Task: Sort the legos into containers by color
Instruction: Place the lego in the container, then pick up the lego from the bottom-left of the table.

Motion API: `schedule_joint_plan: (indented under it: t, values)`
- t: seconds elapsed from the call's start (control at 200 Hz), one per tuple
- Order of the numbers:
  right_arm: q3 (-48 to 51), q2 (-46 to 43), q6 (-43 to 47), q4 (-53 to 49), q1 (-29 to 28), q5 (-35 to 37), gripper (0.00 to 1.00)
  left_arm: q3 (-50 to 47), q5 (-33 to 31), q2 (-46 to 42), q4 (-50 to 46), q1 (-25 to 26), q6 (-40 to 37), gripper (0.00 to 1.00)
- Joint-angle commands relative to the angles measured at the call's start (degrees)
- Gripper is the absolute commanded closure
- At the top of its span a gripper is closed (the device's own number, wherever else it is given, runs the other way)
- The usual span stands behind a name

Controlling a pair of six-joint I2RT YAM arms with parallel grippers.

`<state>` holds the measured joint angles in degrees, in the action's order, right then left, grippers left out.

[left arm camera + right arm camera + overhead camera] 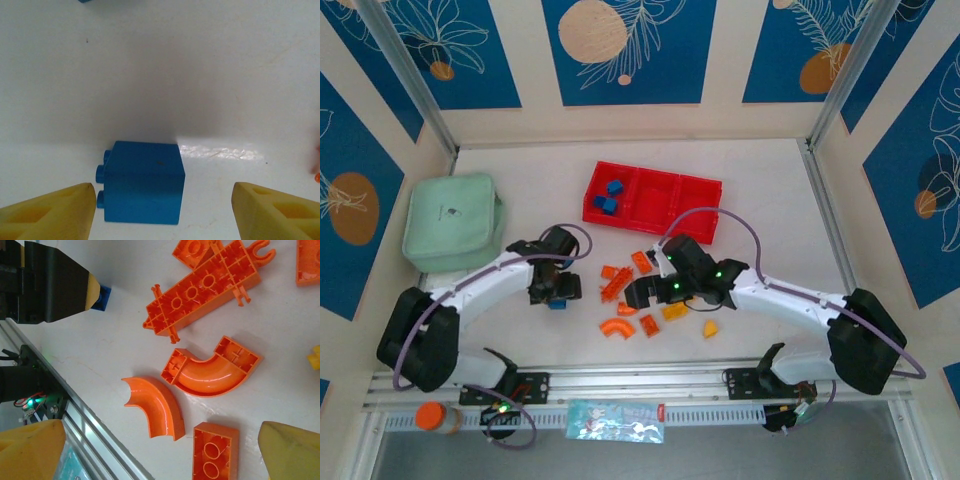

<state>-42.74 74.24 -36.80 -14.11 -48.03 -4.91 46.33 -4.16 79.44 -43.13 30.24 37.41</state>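
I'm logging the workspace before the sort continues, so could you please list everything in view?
Red tray: one, three compartments, far centre.
Blue legos: at least two, in the tray's left compartment.
Blue bricks: at least two, on the table left of centre.
Orange legos: about six, some curved, centre.
Yellow legos: at least three, right of the orange ones.
Mint pouch: one, far left.
Orange-lidded jar: one, near-left corner.
Pale blue packet: one, near edge.
Left gripper: open, straddling a blue brick.
Right gripper: open, above the orange legos.

A blue brick (142, 182) lies on its side on the white bench (200, 75), studs pointing left. The left claw (163, 194) stands wide apart around it, and the brick sits nearer the left of the two yellow fingers (55, 212), touching neither.
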Motion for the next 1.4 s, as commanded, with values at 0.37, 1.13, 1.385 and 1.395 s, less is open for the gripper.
schedule_joint_plan:
  t: [0.37,1.13,1.385,1.395]
  values:
    - [-3.7,1.7,-1.3,-0.7,0.5,0.4,0.01,-1.5,-1.1,3.6,2.6,0.2,-0.8,0.44]
    - [-6.1,3.0,1.5,-1.6,4.8,-5.8,0.01,-10.0,3.6,-8.1,0.9,0.4,8.4,0.41]
    - [-6.7,4.5,2.0,-0.7,6.9,-8.5,0.01,-9.5,3.3,-6.8,0.9,0.4,7.6,0.58]
    - [-6.6,4.5,2.1,-0.6,6.9,-8.5,0.01,-9.5,3.3,-6.8,1.0,0.4,7.5,0.59]
